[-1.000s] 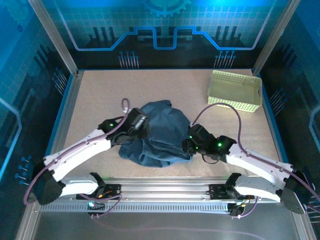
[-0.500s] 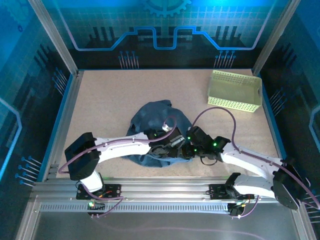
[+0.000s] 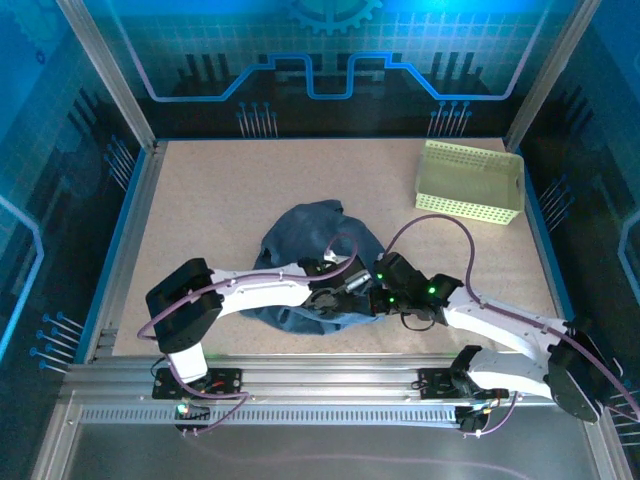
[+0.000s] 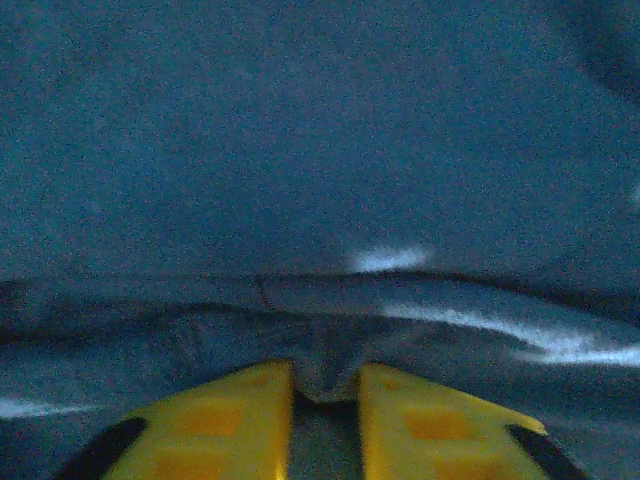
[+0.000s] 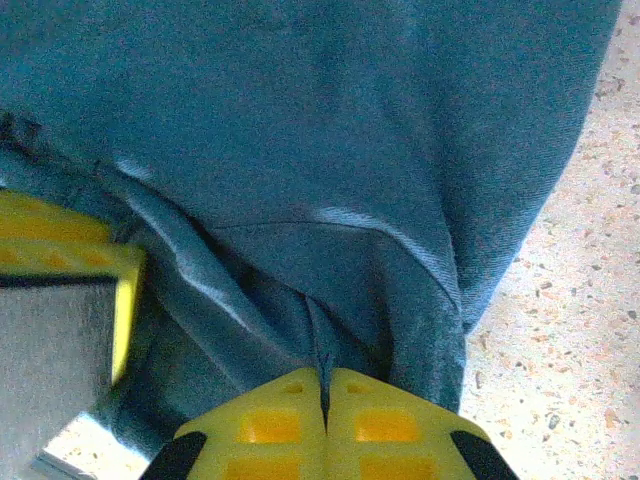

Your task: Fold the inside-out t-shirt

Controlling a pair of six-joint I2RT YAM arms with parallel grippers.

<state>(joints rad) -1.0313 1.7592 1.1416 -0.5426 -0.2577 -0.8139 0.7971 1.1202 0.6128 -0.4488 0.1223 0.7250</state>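
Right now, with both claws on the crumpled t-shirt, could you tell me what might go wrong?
The right claw and left claw grip the t-shirt almost side by side, so they might collide when they move. The t-shirt lies bunched, so either claw may be holding several layers, and lifting could tangle it more.

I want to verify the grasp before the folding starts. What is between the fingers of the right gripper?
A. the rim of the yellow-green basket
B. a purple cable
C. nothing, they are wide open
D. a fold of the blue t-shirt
D: in the right wrist view the right gripper is shut and pinches a fold of the t-shirt.
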